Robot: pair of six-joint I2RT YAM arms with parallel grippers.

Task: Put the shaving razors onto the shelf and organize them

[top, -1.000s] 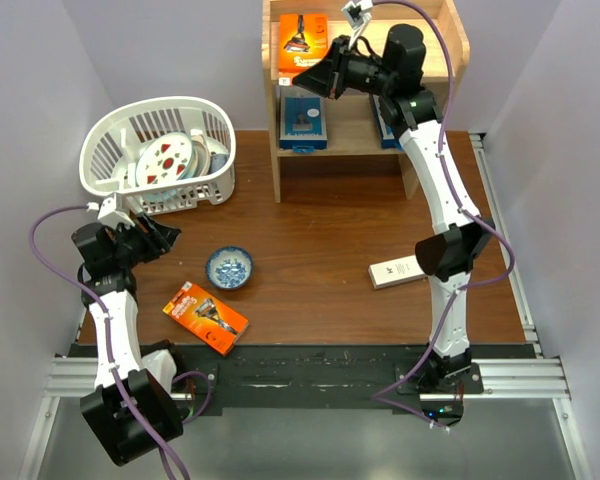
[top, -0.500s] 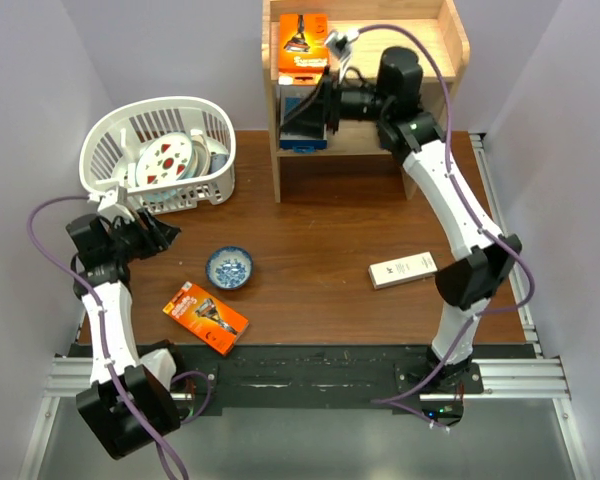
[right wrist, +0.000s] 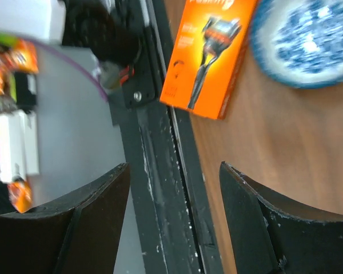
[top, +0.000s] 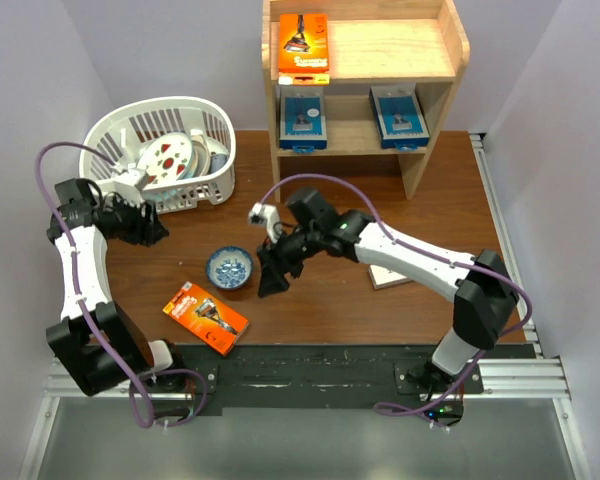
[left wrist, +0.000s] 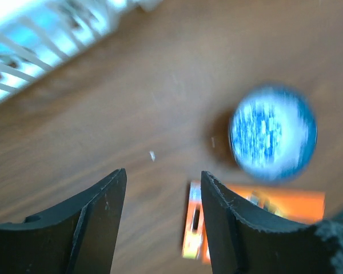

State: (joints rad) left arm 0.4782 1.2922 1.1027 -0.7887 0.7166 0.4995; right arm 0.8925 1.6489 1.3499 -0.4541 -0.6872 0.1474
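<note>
Pine, pale and unfinished, the two-tier shelf [top: 435,50] stands at the far edge of the brown table [top: 450,210] with three razor packs on it. An orange pack [top: 303,44] lies flat at the left end of the top tier. A blue pack [top: 303,117] sits at the left of the lower tier and a second blue pack [top: 397,112] at its right, the two well apart. A loose orange pack [top: 205,317] lies flat on the table well in front of the shelf and off to its left, near the table's front edge, beside a blue-and-white bowl [top: 230,267]. The right gripper [top: 270,282] hovers in front of the shelf's left side, just beside that bowl, its fingers spread and holding nothing. Its wrist camera looks between the parted jaws at the table's front edge, with the loose orange pack and the bowl's rim beyond. The left gripper [top: 150,228] hangs further left of the shelf, close to a white slotted basket [top: 105,155], likewise spread and empty. The blurred left wrist view shows bare wood between its fingers. A white box [top: 383,277] lies in front of the shelf's right side, partly hidden under the right arm.
</note>
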